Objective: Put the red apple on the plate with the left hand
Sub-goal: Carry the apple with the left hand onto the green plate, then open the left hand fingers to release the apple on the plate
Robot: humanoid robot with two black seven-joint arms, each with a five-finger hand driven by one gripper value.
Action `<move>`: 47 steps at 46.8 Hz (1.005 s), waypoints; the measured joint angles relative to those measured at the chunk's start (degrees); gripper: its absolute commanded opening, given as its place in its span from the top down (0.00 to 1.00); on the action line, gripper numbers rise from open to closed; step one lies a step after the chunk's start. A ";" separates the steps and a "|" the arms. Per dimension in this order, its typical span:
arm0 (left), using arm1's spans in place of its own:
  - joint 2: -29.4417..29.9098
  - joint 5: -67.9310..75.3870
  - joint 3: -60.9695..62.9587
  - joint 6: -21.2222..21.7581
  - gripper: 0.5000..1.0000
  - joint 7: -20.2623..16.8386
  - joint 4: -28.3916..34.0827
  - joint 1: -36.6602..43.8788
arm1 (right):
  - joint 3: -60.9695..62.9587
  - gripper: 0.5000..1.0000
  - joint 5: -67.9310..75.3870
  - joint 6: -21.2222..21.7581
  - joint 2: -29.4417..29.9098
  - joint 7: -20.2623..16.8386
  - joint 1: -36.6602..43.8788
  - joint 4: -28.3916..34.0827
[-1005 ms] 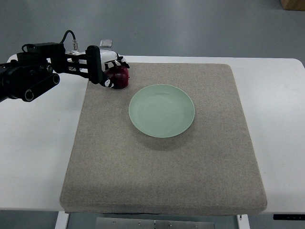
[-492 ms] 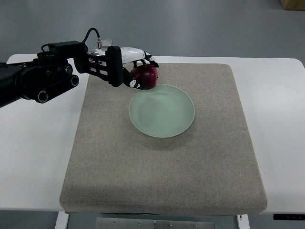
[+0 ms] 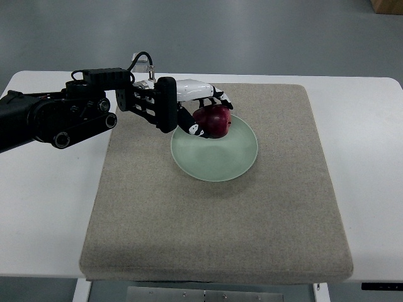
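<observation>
Grey-beige felt is covering most of the frame: a thick square mat (image 3: 214,214) lying on a white table (image 3: 44,214), its lower half bare of objects. Moving up toward the centre, a pale green plate (image 3: 217,157) is sitting on the mat, its lower and right portions showing open glaze.

Over the plate's upper left part, the left hand (image 3: 201,113) is reaching in from the left edge of the frame, its black forearm (image 3: 56,119) stretching across the table's upper left. Its fingers (image 3: 220,100) are clamping around the red apple (image 3: 213,121), wrapping it from above and from the left side. The apple is sitting inside the plate's outline, near the upper rim; whether it is already touching the glaze or hanging just above it cannot be told from this steep angle. The right hand is not showing anywhere.

By my reading, the carry is nearly over and the placing step is under way. What the next move seems to be calling for is lowering the apple until it is resting on the plate, then spreading the fingers gently so the round fruit is not rolling off toward the rim, and lifting the hand clear.
</observation>
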 measured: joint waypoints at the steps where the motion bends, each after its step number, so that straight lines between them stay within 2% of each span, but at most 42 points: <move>1: -0.03 0.04 0.01 -0.02 0.83 0.00 0.00 0.00 | 0.00 0.07 0.00 -0.01 0.00 0.00 0.00 0.00; 9: -0.12 0.09 0.05 -0.11 0.77 0.00 0.02 1.52 | -0.01 0.07 0.00 -0.02 0.00 -0.02 0.02 0.00; 21: -1.21 0.46 0.05 -0.07 0.75 0.10 0.31 3.16 | 0.00 0.07 0.00 0.01 0.00 0.02 0.00 0.00; 25: -1.47 0.46 0.05 -0.06 0.64 0.10 0.43 3.16 | 0.00 0.07 0.00 0.00 0.00 0.02 0.00 0.00; 32: -1.60 0.38 0.05 -0.06 0.33 0.10 0.59 3.16 | 0.00 0.07 0.00 0.01 0.00 -0.01 0.02 0.00; 41: -1.63 0.26 0.04 0.01 0.02 0.10 0.61 3.17 | 0.00 0.07 0.00 0.03 0.00 -0.01 0.00 0.00; 47: -1.61 -0.24 -0.06 0.03 0.01 0.10 0.60 3.23 | 0.00 0.07 0.00 0.03 0.00 0.00 -0.01 0.00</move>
